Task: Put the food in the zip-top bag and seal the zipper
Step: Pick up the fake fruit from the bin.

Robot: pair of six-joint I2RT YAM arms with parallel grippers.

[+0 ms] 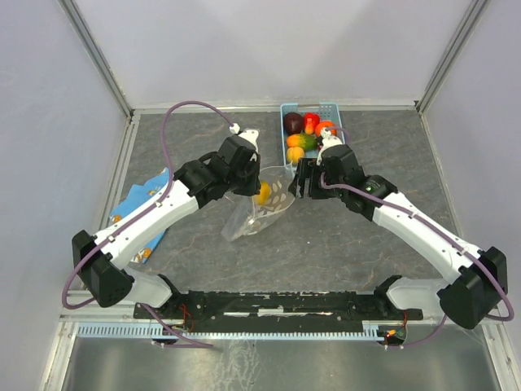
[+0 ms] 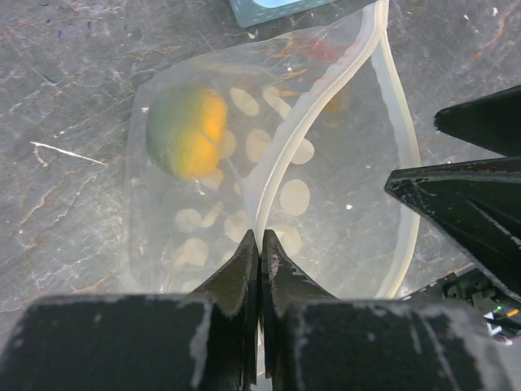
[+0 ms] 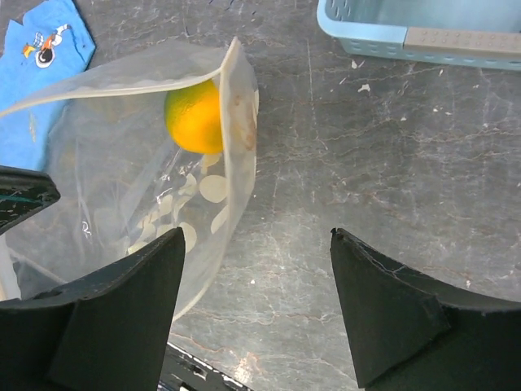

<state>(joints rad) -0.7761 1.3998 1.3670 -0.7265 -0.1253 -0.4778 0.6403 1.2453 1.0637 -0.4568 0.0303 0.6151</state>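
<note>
A: Left claw (image 2: 260,247) clamped on zipper (image 2: 281,155) rim. Zip-top bag (image 2: 342,212) on table (image 2: 65,204), mouth gaping, one fruit (image 2: 189,130) inside.
B: Right claw (image 3: 254,240) spread, empty. Hold mouth wide; fetch next from basket (image 3: 366,24).

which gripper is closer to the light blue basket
Right. The right gripper hangs open just short of the basket, on its near side. The left gripper sits farther off to the left, shut on the zip-top bag at its rim.

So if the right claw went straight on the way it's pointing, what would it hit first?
Probably the bare table; the zip-top bag sits just beside the right claw and might get brushed, though depth is unclear.
</note>
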